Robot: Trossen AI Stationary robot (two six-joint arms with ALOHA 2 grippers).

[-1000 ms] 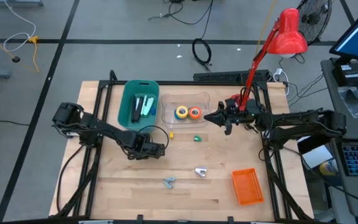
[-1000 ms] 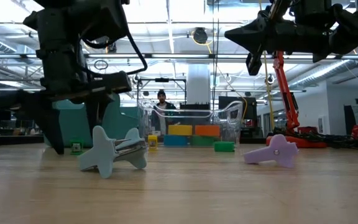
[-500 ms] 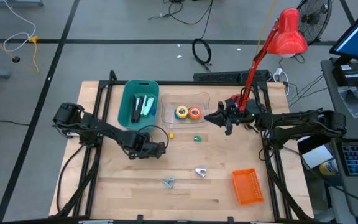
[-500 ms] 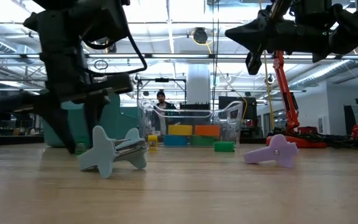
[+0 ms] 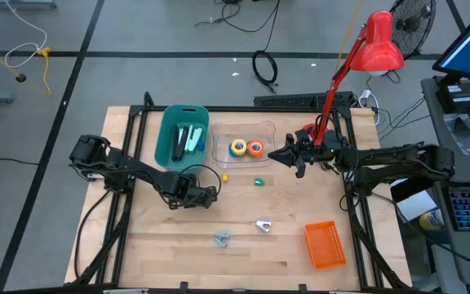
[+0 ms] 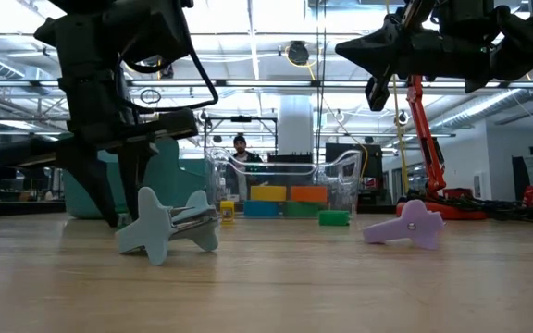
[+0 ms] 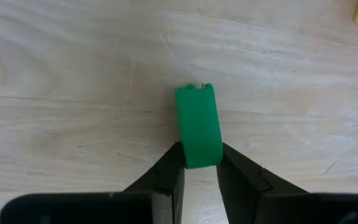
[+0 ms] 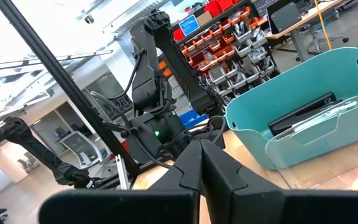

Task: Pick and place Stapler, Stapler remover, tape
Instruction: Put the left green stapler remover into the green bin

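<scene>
My left gripper (image 5: 208, 197) points down at the table's middle left and is shut on a small green block (image 7: 197, 124), which also shows in the low view (image 6: 114, 220). My right gripper (image 5: 277, 155) hangs shut and empty above the right end of a clear tray (image 5: 268, 131). The tray holds the tape rolls: yellow on blue (image 5: 237, 147) and orange (image 5: 255, 148). In the low view a green layer (image 6: 305, 210) shows under the orange one. A grey-blue staple remover (image 5: 222, 238) and a pale lilac one (image 5: 263, 225) lie on the table nearer the front edge. My left gripper pinches the green block between its two fingers (image 7: 169, 165), on the two long sides of its near end (image 7: 197, 158). The fingers come from above, pointing down, and lie along the block. The block is down at the table's surface; whether it rests there I cannot tell.
A teal bin (image 5: 183, 135) with dark staplers stands left of the clear tray. A small green thing (image 5: 259, 181) and a tiny yellow piece (image 5: 225, 175) lie in front of the tray. An orange basket (image 5: 325, 243) sits at the front right. A red lamp (image 5: 379, 41) stands at the back right.
In the low view my left gripper's fingers have drawn together around the small green block, which has stayed where it was.
</scene>
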